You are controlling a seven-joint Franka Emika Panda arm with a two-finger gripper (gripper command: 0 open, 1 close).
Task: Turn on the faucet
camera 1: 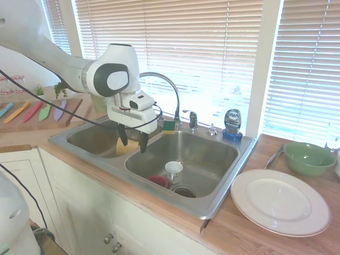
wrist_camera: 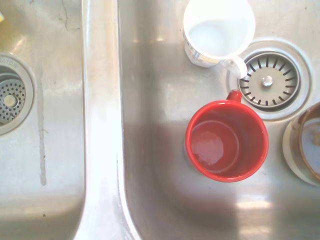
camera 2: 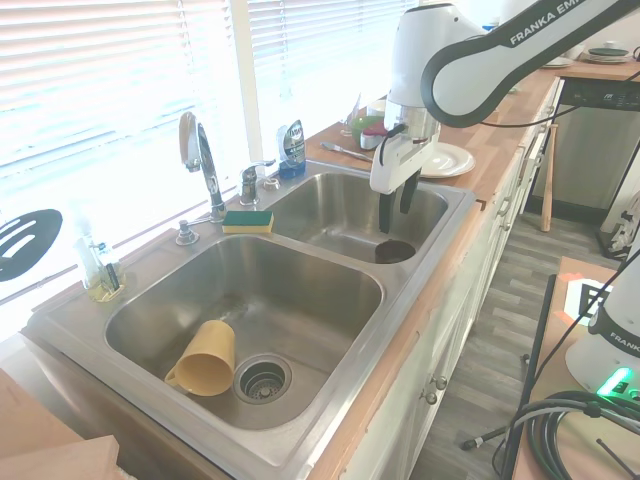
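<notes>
Two dark fingers of the end effector (camera 1: 133, 142) hang apart and empty, pointing down over the divider between the two basins of the sink (camera 1: 215, 204). Beyond it, on the sink's back ledge by the window, stands the faucet (camera 1: 169, 89), its chrome spout arching high, with the small lever handle (camera 1: 192, 119) a little apart to one side. That handle is probably rigid metal, smooth and slippery, and pivots on its base; a push or hook near its free tip looks better than a pinch. Just beyond the end effector and beside the spout's base lies a green and yellow sponge (camera 1: 169, 126); past the handle stands a blue soap bottle (camera 1: 232, 124). Below the end effector are a red mug (wrist_camera: 227, 141) and a white cup (wrist_camera: 218, 31) near the drain, well clear of the reach. The spout itself may crowd the approach.
</notes>
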